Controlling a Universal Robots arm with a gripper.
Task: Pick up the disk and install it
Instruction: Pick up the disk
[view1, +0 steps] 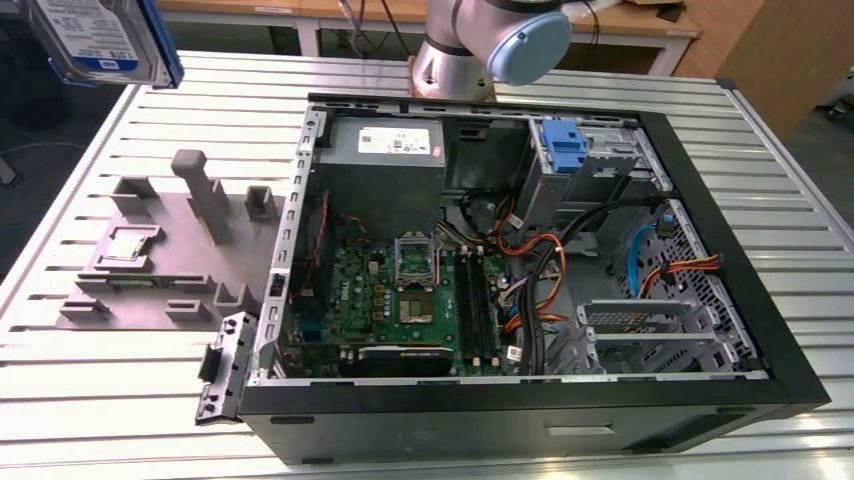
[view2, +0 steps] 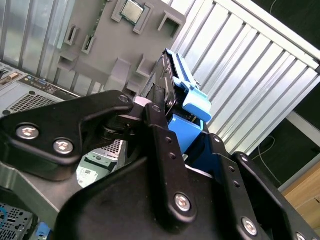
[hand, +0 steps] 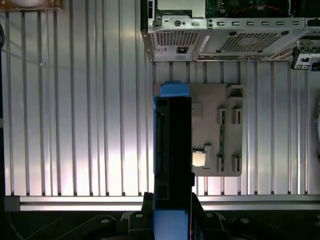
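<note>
The disk (view1: 96, 38), silver-grey with a white-and-blue label and a blue bracket round its edges, hangs high in the air at the exterior view's upper left, above the slatted table's far corner. In both wrist views my gripper (hand: 172, 202) is shut on the disk (hand: 172, 145), which shows edge-on with its blue bracket tab (view2: 196, 102) sticking out past the black fingers (view2: 161, 131). Below the disk lies the grey fixture plate (hand: 220, 115). The open computer case (view1: 747, 330) sits to the exterior view's right of it.
The grey fixture plate (view1: 167, 265) carries upright posts and a chip (hand: 199, 159). Inside the case are a grey power-supply box (view1: 387, 145), a motherboard (view1: 400, 300), loose cables (view1: 547, 260) and a blue caddy (view1: 566, 150) in the drive bay. The arm's base (view1: 461, 50) stands behind the case.
</note>
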